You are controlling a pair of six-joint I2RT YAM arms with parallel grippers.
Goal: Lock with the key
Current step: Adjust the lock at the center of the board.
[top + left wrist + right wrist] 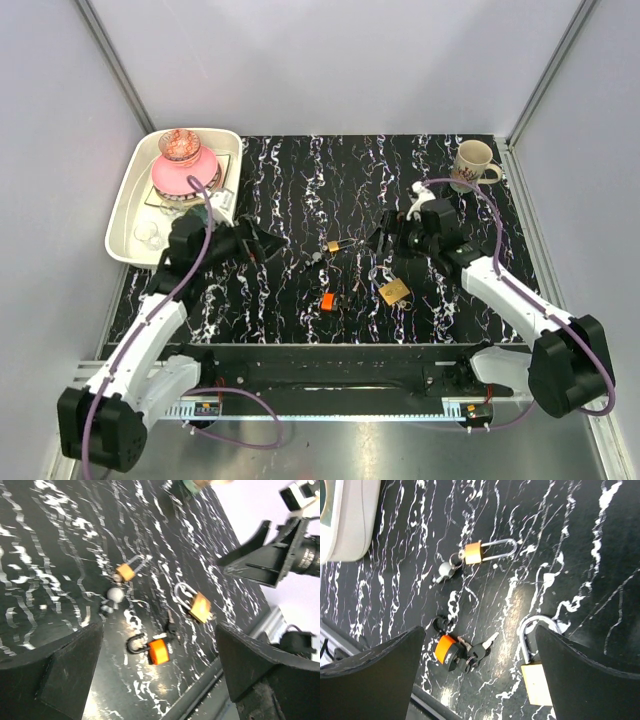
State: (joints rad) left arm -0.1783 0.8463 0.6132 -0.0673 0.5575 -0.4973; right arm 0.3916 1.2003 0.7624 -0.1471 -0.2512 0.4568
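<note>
Left claw (262, 243) and right claw (390, 232) hover spread and empty, flanking the key (326, 301) at lower centre, seemingly ready to grab it.

Two brass padlocks (338, 245) (394, 291), one orange padlock with keys (326, 301), one mug (475, 163), one tray (125, 215).

The left arm (150, 345) and right arm (510, 295) have white shells on their long links and black, blocky joints, largest at the lower corners of the top view. A purple cable (195, 265) loops along each. The left gripper (262, 242) and right gripper (383, 232) are black, their fingers (60, 675) broad, matte, scuffed wedges.
</note>
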